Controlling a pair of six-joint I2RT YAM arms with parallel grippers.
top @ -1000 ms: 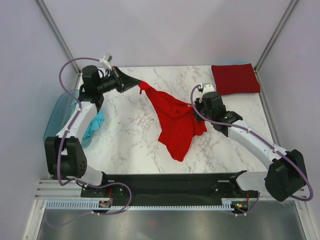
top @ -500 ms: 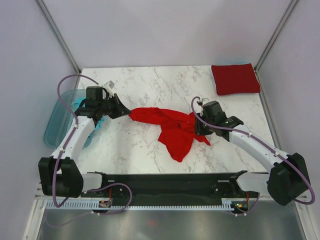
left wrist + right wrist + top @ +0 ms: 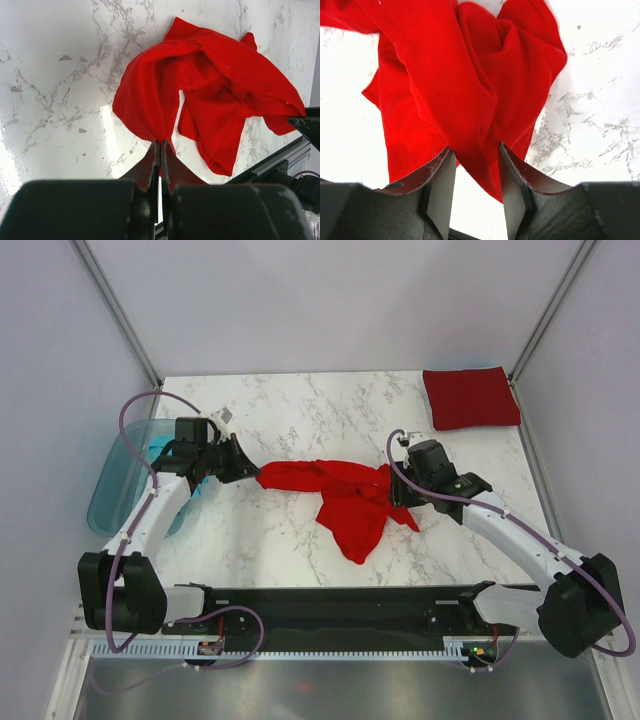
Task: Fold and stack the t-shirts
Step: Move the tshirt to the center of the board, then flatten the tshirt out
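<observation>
Bright red tee (image 3: 345, 502) lies crumpled mid-frame on marble surface (image 3: 300, 410), pointed flap toward bottom edge. R gripper (image 3: 393, 490) at tee's right end: jaws parted, cloth loose btwn them, not pinched. L gripper (image 3: 250, 468) clenched tight on tee's left end. Blue tub (image 3: 105, 495) at left edge w/ teal tee (image 3: 160, 449) inside. Crimson tee (image 3: 470, 397), folded square, upper right.

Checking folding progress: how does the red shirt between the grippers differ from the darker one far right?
The bright red shirt lies crumpled, unfolded; the crimson shirt is a flat folded square. The left gripper pinches the bright red shirt and the right gripper stands open around it; the crimson shirt lies untouched. Both are red cloth.
</observation>
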